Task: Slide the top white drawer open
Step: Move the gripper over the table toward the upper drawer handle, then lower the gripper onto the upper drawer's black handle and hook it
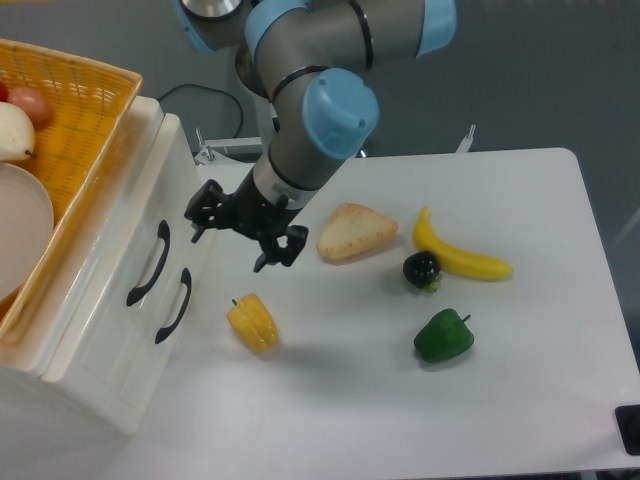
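Observation:
The white cabinet stands at the left with its front facing the table. The top white drawer (166, 198) is shut, and its curved black handle (150, 262) sits above and left of the lower drawer's handle (175, 305). My gripper (226, 252) hangs open just right of the drawer front, level with the top handle's far end. Its left fingertip (193, 236) is close to the drawer face, and I cannot tell if it touches. Nothing is between the fingers.
A yellow woven basket (95, 120) with a plate and fruit sits on the cabinet. On the table lie a yellow pepper (252, 323), a slice of bread (354, 231), a banana (462, 256), a dark fruit (421, 268) and a green pepper (443, 336).

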Tool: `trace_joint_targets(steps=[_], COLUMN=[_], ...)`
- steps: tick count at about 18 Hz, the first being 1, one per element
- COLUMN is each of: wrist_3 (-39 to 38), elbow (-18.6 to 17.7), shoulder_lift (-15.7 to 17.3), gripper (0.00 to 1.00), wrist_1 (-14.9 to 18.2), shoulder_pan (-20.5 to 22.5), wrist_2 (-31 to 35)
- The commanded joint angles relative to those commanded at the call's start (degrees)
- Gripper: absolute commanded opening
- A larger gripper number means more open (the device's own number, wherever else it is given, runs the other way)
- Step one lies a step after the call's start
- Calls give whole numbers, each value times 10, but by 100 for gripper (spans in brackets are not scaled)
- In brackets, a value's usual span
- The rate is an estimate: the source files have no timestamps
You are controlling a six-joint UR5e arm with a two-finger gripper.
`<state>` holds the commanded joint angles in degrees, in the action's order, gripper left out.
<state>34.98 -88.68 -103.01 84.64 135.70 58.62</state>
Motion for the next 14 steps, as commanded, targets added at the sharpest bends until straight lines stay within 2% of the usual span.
trace_joint_targets(steps=[8, 14], wrist_3=[-9, -8], elbow=[0, -1], shoulder_lift=[-22, -24], gripper=[100, 98], wrist_1=[-4, -4], shoulder_pan=[-18, -27], wrist_2=[1, 1])
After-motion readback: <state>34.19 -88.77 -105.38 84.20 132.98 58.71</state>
